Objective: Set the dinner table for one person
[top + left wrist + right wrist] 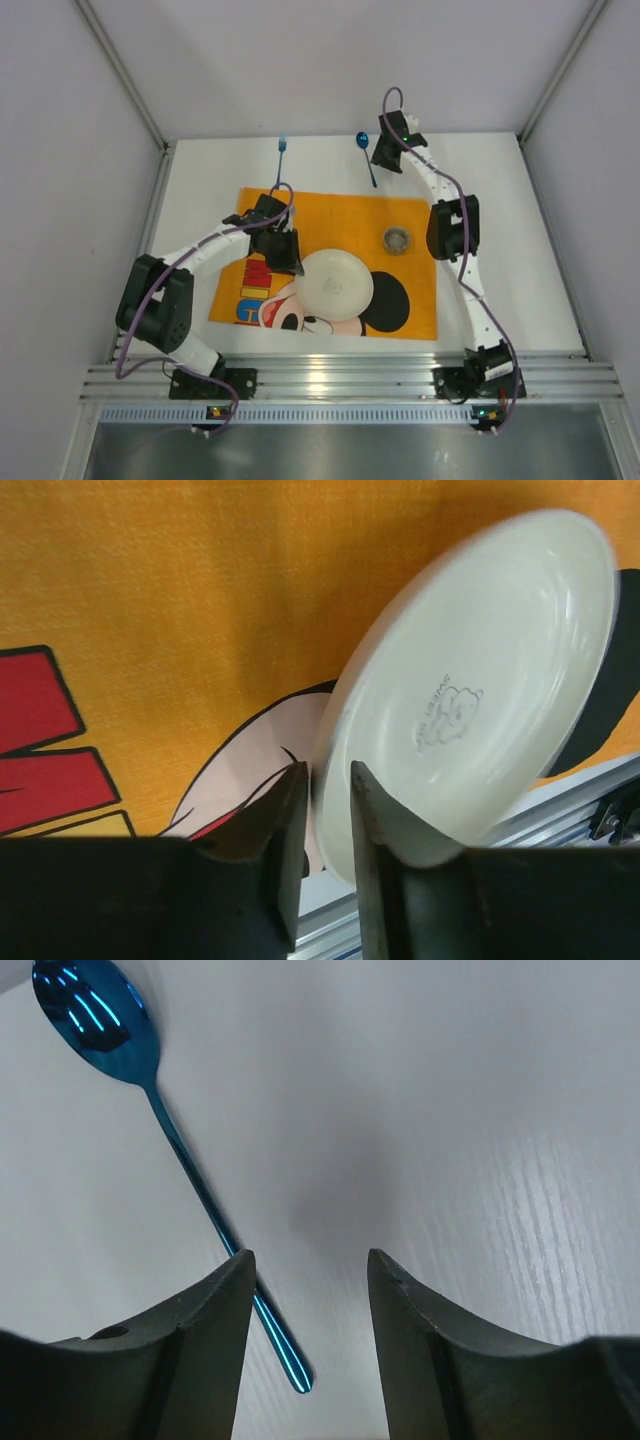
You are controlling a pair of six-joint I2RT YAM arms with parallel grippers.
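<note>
The white dinner table (505,210) carries an orange cartoon-mouse placemat (330,212). My left gripper (296,262) is shut on the rim of a white plate (338,284), which it holds tilted above the placemat. In the left wrist view the plate (480,680) shows its upper face, its rim pinched in my left gripper (325,772). My right gripper (381,157) is open and low over the table at the back. A blue spoon (367,158) lies just to its left. In the right wrist view the spoon's handle (200,1205) passes my left fingertip (235,1280), and my right gripper (308,1260) is empty.
A blue fork (282,158) lies on the table beyond the placemat's far left corner. A small round cup (397,240) stands on the placemat's right part. Grey walls enclose the table, and an aluminium rail (340,375) runs along the near edge.
</note>
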